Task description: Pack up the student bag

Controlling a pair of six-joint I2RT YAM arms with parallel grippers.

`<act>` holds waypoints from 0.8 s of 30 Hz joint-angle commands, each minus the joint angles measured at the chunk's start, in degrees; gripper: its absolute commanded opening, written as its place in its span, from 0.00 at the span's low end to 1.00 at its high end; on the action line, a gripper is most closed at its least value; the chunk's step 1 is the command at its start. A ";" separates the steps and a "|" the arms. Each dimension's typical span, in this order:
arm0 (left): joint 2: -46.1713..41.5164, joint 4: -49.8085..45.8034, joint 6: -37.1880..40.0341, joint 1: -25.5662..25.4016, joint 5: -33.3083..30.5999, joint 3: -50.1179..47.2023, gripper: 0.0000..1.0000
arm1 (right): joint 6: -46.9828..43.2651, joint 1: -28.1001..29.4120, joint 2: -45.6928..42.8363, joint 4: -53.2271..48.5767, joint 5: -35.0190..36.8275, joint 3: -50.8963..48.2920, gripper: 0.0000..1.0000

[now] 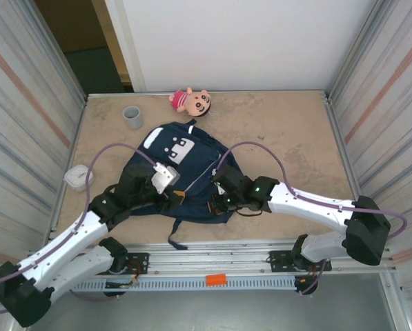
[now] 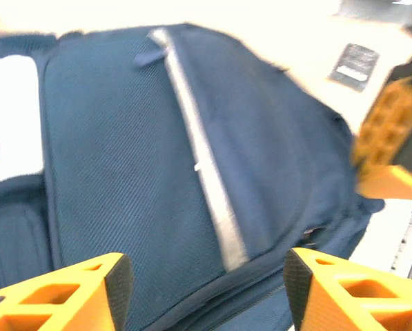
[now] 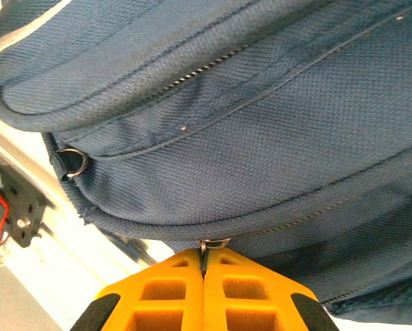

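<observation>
- Student bag (image 1: 199,167) should handle soft, floppy; grip the zipper pull (image 3: 214,243) at its 5 o'clock edge.
- Right jaws seemingly clamp that pull; left jaws apart.

Top cam high, looking down; wrist cams close-up; all share student bag (image 1: 200,169).

Your left arm (image 1: 71,241) and right arm (image 1: 309,203) are white shells with black joints. A lilac cable (image 1: 90,181) loops from each. The left tool (image 2: 206,289) and right tool (image 3: 204,265) carry orange, lattice-cut fingers (image 2: 54,296) with black inner pads (image 2: 121,286).
</observation>
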 commanded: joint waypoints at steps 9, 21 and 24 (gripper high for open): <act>6.90 1.28 22.46 -15.91 -8.58 4.70 0.66 | -4.27 -4.45 -1.08 1.46 -11.84 1.60 0.00; 18.75 6.91 21.79 -17.16 -15.54 6.50 0.28 | -4.65 -7.87 -4.14 5.37 -18.63 -1.19 0.00; 17.09 4.48 22.28 -16.43 -10.92 5.56 0.08 | -5.58 -10.78 -4.98 4.85 -19.73 -2.07 0.00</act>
